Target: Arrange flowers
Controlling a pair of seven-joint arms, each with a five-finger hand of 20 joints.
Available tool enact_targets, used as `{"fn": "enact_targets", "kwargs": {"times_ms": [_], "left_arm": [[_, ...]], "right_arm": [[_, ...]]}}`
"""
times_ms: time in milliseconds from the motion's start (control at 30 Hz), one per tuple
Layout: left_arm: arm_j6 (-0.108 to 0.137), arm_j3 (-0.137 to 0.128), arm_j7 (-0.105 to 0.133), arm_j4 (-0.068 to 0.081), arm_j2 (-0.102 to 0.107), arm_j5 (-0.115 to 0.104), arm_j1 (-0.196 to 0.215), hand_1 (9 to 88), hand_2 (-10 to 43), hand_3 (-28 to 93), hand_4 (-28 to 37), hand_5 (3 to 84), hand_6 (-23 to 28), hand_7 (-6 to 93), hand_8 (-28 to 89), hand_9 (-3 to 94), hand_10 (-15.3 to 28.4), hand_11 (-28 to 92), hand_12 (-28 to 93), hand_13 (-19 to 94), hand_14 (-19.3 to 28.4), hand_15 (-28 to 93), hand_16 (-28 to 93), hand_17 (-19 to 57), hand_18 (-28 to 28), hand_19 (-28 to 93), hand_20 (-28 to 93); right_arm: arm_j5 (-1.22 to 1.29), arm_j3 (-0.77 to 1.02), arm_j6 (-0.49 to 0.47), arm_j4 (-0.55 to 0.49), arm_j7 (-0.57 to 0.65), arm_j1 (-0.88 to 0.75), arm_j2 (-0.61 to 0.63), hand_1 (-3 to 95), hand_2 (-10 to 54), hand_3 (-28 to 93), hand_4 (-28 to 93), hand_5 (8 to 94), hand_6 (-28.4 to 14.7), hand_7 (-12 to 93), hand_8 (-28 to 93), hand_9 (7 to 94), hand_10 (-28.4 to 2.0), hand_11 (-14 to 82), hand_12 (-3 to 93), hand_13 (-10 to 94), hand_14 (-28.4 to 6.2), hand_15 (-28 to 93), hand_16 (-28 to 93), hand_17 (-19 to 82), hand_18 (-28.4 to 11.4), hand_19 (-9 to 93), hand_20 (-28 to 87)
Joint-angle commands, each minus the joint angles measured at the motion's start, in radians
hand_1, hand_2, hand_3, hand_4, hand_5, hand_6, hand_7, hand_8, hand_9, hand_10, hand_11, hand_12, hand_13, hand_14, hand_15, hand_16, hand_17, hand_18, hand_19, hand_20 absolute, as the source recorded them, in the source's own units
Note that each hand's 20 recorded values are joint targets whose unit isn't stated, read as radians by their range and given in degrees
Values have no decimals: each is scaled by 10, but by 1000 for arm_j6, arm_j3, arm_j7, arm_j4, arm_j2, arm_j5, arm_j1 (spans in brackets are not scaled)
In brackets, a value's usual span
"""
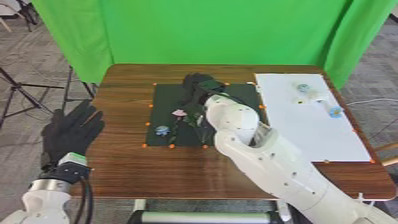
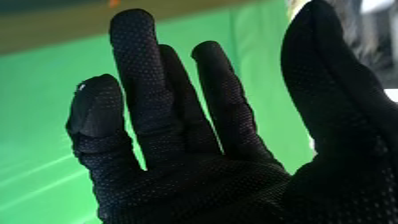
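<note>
The right arm (image 1: 284, 167) stretches across the desk (image 1: 124, 172), its hand (image 1: 197, 84) over the far part of the dark mat (image 1: 162, 102). In the right wrist view that right hand (image 2: 195, 185) is open and empty, its fingers straight and the thumb well apart from them, with the green curtain (image 1: 195, 35) behind. The left hand (image 1: 71, 131) is by the desk's left edge, palm broad and fingers spread, holding nothing.

On the mat lie a pink flower (image 1: 179, 113), left of the right arm, and a blue flower (image 1: 162, 130), nearer the mat's near left corner. To the right of the mat is a white board (image 1: 315, 135). On its far part is a pale blue piece (image 1: 304, 87), seemingly a flower head, and near its right edge a blue and yellow piece (image 1: 335, 112).
</note>
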Motion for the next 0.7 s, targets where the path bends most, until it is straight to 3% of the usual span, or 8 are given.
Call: {"fn": "enact_targets", "kwargs": {"times_ms": [33,133,233,300,500,700], "left_arm": [[4,-37,19,-24,-15,2,49,283,99,671,-283,351,79,139,-92,269,140,181,88,177,141,285,-87,-60,113,269,65],[15,-54,31,-34,-16,-5,72,281,104,669,-283,352,79,138,-93,270,141,180,87,179,139,283,-88,-60,114,271,65],[36,-60,57,-44,-11,-25,90,278,107,670,-283,352,79,138,-93,270,141,180,87,180,138,282,-89,-60,114,271,64],[41,-66,70,-50,-8,-25,103,277,108,670,-283,352,79,138,-93,271,141,180,87,180,139,284,-88,-60,114,270,64],[52,-72,89,-55,-4,-43,109,275,110,672,-283,353,78,140,-93,271,142,183,88,187,140,297,-85,-60,115,275,67],[57,-71,94,-55,-1,-43,111,275,112,673,-283,350,79,141,-94,276,142,193,91,197,144,318,-86,-61,120,289,72]], "right_arm": [[-16,171,87,-92,93,-93,300,366,-95,761,-283,472,-64,157,-122,509,-178,129,156,557,-139,534,206,367,-234,890,348],[-9,231,103,-104,126,-153,394,372,-95,764,-283,470,-67,155,-119,481,-180,125,156,518,-148,544,207,357,-230,884,343],[-7,294,75,-102,150,-208,464,370,-95,774,-283,464,-72,155,-119,453,-185,122,157,489,-156,563,208,341,-233,877,339],[2,329,85,-98,179,-240,497,373,-95,773,-283,463,-71,154,-120,445,-176,122,154,485,-159,579,210,339,-233,876,339],[33,459,86,-85,243,-351,565,386,-95,761,-283,459,-60,155,-122,462,-160,129,147,535,-161,692,215,351,-232,875,333],[57,474,60,-31,273,-341,578,389,-95,759,-283,451,-64,154,-123,446,-160,121,140,547,-158,712,202,356,-231,878,327]]}}
